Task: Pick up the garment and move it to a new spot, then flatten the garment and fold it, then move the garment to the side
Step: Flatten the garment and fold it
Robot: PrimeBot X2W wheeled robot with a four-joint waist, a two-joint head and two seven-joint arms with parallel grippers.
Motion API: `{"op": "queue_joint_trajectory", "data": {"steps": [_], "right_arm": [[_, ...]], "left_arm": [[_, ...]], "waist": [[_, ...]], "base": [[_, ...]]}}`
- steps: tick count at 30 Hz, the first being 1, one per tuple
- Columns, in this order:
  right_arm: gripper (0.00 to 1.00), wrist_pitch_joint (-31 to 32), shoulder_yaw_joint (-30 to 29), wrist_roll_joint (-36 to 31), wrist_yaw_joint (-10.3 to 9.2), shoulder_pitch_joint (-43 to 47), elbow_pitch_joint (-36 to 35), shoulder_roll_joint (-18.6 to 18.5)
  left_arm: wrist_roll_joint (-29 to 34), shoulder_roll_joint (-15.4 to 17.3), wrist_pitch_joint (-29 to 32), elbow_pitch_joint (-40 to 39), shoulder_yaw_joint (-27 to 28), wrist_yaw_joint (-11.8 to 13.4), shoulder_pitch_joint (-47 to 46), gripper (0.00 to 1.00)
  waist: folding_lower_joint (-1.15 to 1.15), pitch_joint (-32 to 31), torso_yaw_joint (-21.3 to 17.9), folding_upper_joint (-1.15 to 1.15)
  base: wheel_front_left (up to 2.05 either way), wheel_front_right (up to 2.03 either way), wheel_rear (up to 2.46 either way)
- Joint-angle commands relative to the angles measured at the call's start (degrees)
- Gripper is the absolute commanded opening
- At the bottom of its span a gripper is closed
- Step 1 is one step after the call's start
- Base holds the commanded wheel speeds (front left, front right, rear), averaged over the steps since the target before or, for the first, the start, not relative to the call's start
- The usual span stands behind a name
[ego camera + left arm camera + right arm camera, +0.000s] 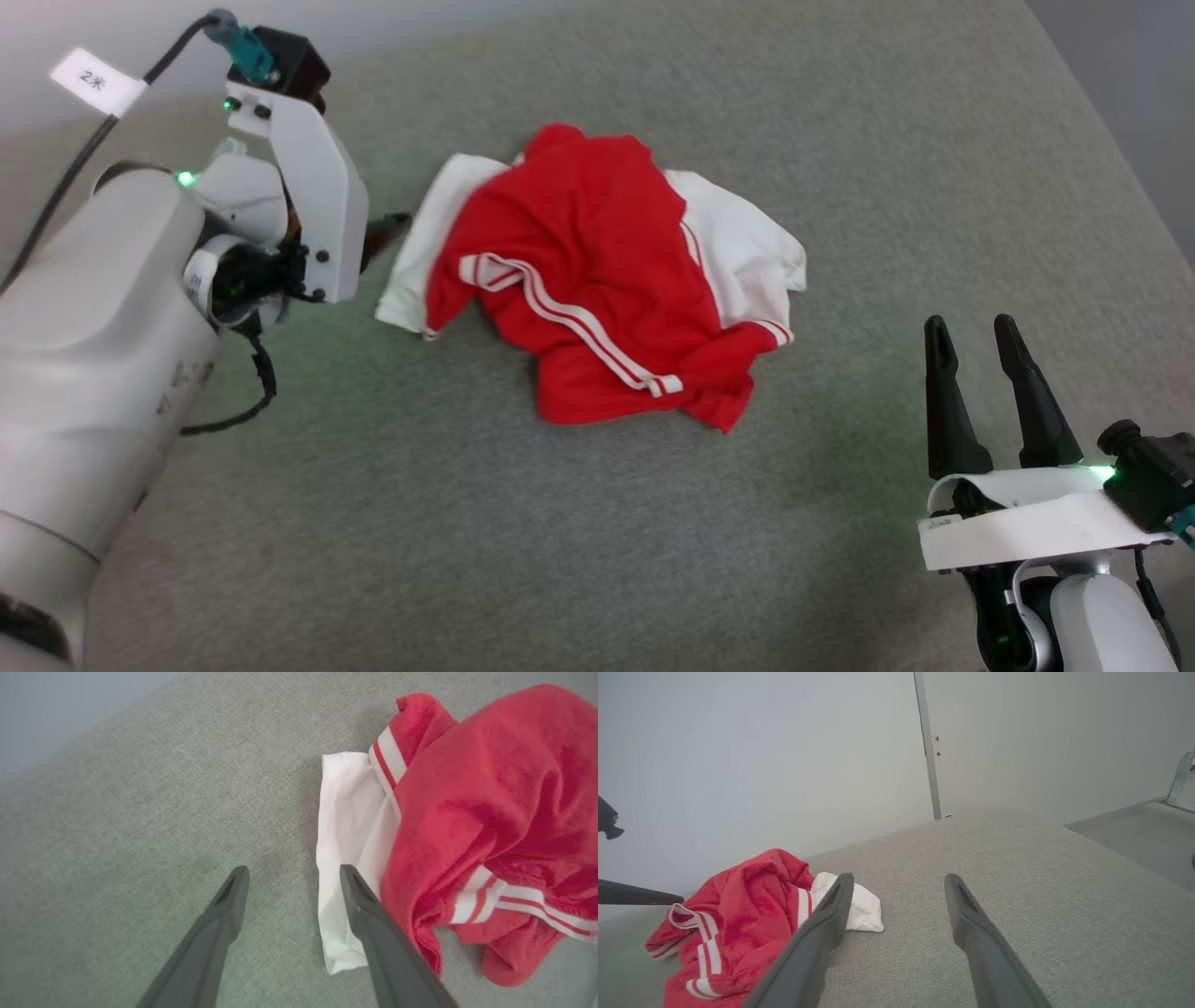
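You have the red jersey T-shirt (597, 280) lying crumpled in a heap near the middle of the grey fabric-covered counter (523, 541). Its white sleeves poke out on the left and right, and white-and-red striped trim runs across the bunched red cloth. Your left gripper (293, 870) hovers just beside the white sleeve on the shirt's left side, its jaws wide apart and holding nothing. In the left wrist view one finger (373, 924) crosses in front of that sleeve's edge, and you cannot tell from this view whether it touches the cloth. Your right gripper (971, 327) sits well apart from the shirt at the lower right of the head view, fingers pointing up, jaws likewise spread open and empty over bare counter. In the right wrist view the shirt lies to the left of those fingers, and a pale wall (761, 765) rises behind the counter's far edge.
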Motion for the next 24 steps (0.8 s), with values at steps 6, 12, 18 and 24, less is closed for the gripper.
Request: {"op": "queue_joint_trajectory", "data": {"steps": [6,12,18,24], "right_arm": [[1.0,-0.3,0.0,0.6,0.01,-1.1,0.0,0.2],[1.0,-0.3,0.5,0.8,0.01,-1.2,-0.1,0.2],[1.0,-0.3,0.3,1.1,0.0,-0.9,-0.4,0.2],[1.0,-0.3,-0.7,-0.4,0.0,-0.4,-0.2,0.2]], "left_arm": [[-4.1,-0.3,1.2,0.9,-2.8,-0.1,-0.9,1.0],[-5.9,0.3,2.4,0.9,-6.7,-0.1,-1.0,1.0],[-9.4,-0.6,1.1,0.2,-8.3,-0.1,-0.7,0.0],[-12.9,-0.5,-3.6,-0.8,-8.2,-0.1,-0.3,0.0]], "waist": [[0.0,2.5,-2.4,0.0],[0.0,2.4,-2.4,0.0],[0.0,2.9,-1.7,0.0],[0.0,1.1,1.7,0.0]], "base": [[0.0,0.0,0.0],[0.0,0.0,0.0],[0.0,0.0,0.0],[0.0,0.0,0.0]]}}
